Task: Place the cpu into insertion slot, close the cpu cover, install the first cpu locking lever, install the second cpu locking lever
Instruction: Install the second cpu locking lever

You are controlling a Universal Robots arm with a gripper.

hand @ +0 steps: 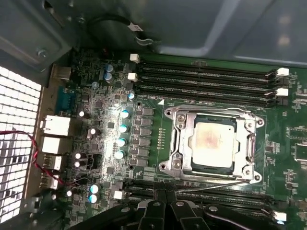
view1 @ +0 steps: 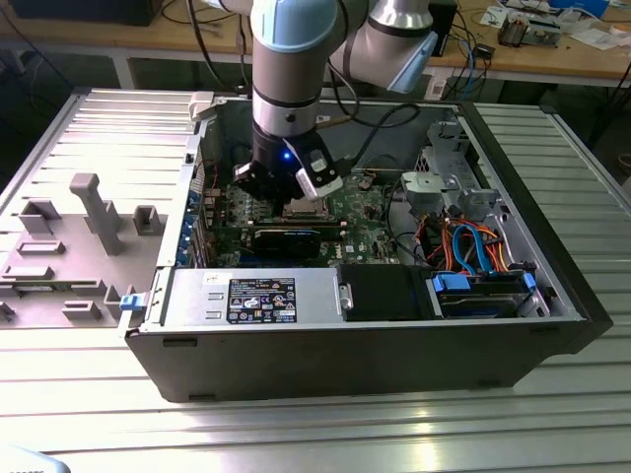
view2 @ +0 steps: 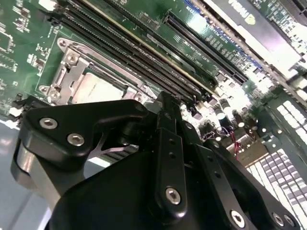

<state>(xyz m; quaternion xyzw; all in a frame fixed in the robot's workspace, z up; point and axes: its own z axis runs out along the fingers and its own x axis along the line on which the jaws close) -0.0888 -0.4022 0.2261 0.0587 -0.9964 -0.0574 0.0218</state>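
Arm: I have it reaching straight down into the open computer case [view1: 394, 335], its pale blue and grey wrist upright over the motherboard [view1: 365, 202] in the exterior view.
Gripper: the gripper [view1: 296, 187] hangs just above the CPU socket; I see its black, bolted linkages close up in both wrist views.
Fingers: the black finger bodies [view2: 168, 143] are shut together.
Cpu: the cpu [hand: 212, 142] sits flat in its socket, a small square with a dull silver-grey top marked by a faint brownish stain.
Cpu cover: the cpu cover [hand: 249, 143] lies closed around the chip, a thin silver frame of bright stamped metal with a square opening.
Locking lever: one thin wire lever [hand: 216, 186] runs along the socket's edge nearest the gripper; I cannot tell if it is latched.
Memory slots: long black memory slots [hand: 206, 79] with white clips line the far side of the socket.
Motherboard: green, studded with round capacitors, several of them pale blue on top.
Bench: ribbed aluminium bench [view1: 325, 434] carries the case, with a grey plastic fixture tray [view1: 69, 246] at the exterior view's left.
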